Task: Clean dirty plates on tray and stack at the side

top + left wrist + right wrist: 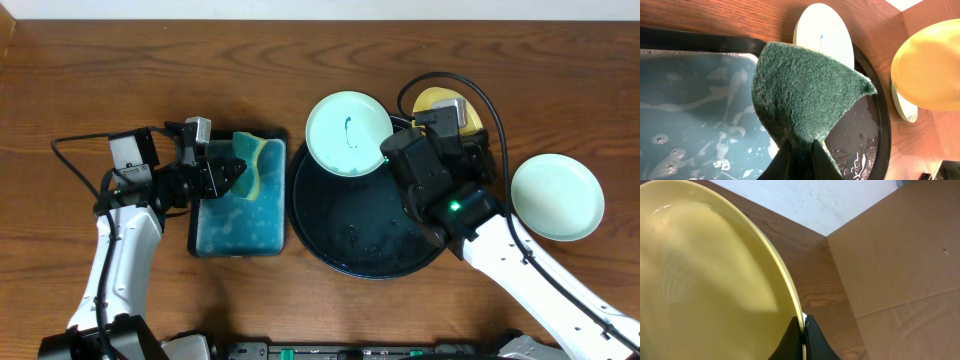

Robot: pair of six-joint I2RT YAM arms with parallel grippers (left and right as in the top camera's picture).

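Note:
My right gripper (804, 330) is shut on the rim of the pale yellow plate (705, 280), which it holds tilted beyond the far right edge of the black tray (330, 235). From overhead that yellow plate (430, 99) is mostly hidden behind the right wrist. A mint plate (348, 132) with a small teal smear rests on the tray's far left rim. Another mint plate (557, 196) lies on the table to the right. My left gripper (801, 155) is shut on a green scouring sponge (805, 95), lifted over the basin's right side.
A rectangular black basin (235, 225) of blue-green soapy water stands just left of the tray. Water streaks wet the tray floor (855, 145). Brown cardboard (900, 250) lies beyond the table. Cables loop by both arms.

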